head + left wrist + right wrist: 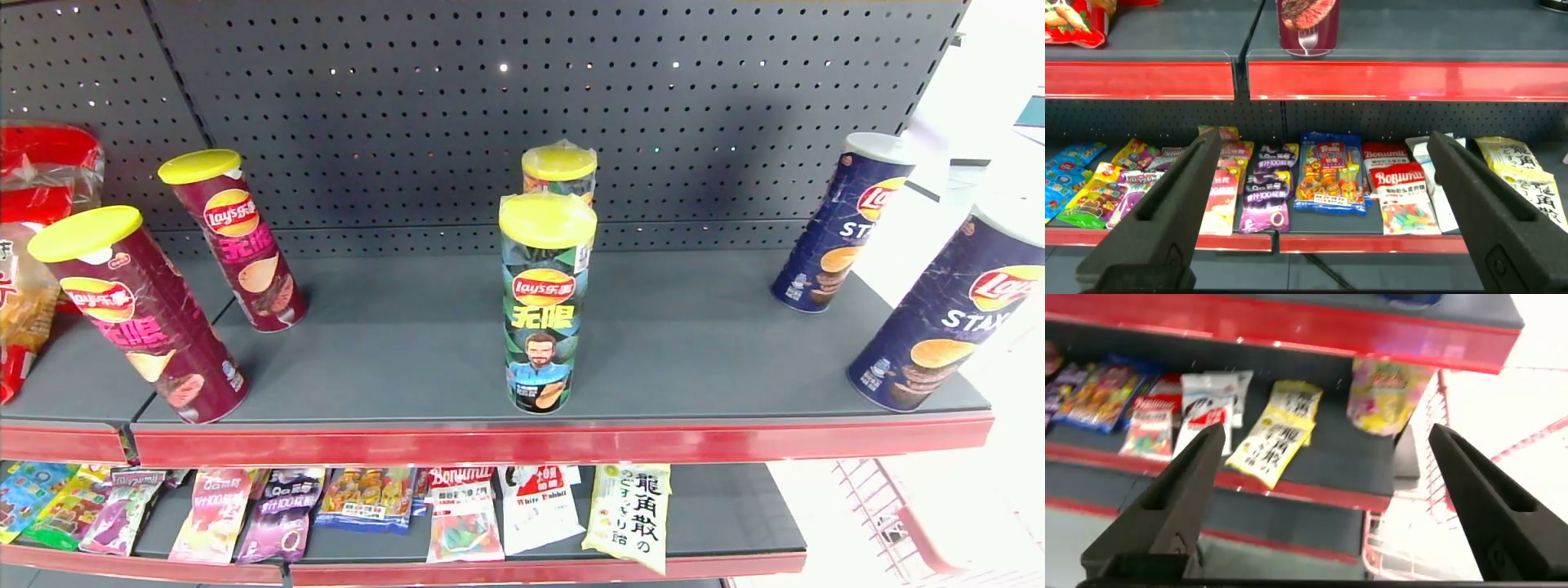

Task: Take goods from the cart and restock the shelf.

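1. Since both end effectors are empty, I judge that the step in hand is to fetch a new item from the cart (894, 518). Its red wire corner shows in the lower right of the head view, and its load is hidden.
2. The shelf (669, 351) crosses the middle of the head view and has bare stretches. One lies between the green can (543, 302) at the centre and the dark blue cans (841, 224) at the right. Another lies between the green can and the maroon cans (139, 314) at the left.
3. To do it well, I would grip a can around the middle of its body and keep it upright. I would set it in a bare stretch, behind the red front lip (563, 441) and apart from its neighbours, so that the fingers do not knock them over.
4. The left end effector (1323, 220) has its fingers spread wide and holds nothing. It is low and level, and it faces the lower shelf (1372, 243) with its row of snack packets (1327, 175).
5. The right end effector (1323, 514) is also wide open and empty. It faces the end of the lower shelf that is near the cart.
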{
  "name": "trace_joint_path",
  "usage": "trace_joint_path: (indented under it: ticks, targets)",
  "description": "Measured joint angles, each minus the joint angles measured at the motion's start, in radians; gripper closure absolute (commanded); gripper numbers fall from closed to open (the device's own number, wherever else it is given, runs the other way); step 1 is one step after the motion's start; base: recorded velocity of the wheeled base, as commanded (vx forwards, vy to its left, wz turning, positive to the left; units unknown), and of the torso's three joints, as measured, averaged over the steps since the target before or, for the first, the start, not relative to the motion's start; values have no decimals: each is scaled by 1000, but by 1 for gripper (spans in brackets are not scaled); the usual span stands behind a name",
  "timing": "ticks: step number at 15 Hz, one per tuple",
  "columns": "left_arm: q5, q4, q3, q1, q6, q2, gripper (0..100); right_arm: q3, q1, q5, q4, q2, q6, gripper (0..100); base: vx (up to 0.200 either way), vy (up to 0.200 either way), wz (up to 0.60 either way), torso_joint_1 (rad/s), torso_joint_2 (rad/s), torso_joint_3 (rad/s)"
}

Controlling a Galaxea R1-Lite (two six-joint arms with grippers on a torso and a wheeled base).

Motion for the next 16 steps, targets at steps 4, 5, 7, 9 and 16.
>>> trace_joint_path:
  ticks: [4,5,7,9,16]
  targets:
    - [0,0,0,0,0,0,0,17,-17,-176,0,-77,74,0,0,0,0,0,0,0]
    - [0,0,0,0,0,0,0,19,-18,-187,28,-84,90,0,0,0,0,0,0,0]
    - [0,0,0,0,0,0,0,20,-4,-154,27,-97,81,0,0,0,0,0,0,0]
    - [0,0,0,0,0,0,0,21,35,-118,27,-121,80,0,0,0,0,0,0,0]
    - [0,0,0,0,0,0,0,21,33,-125,28,-168,86,0,0,0,0,0,0,0]
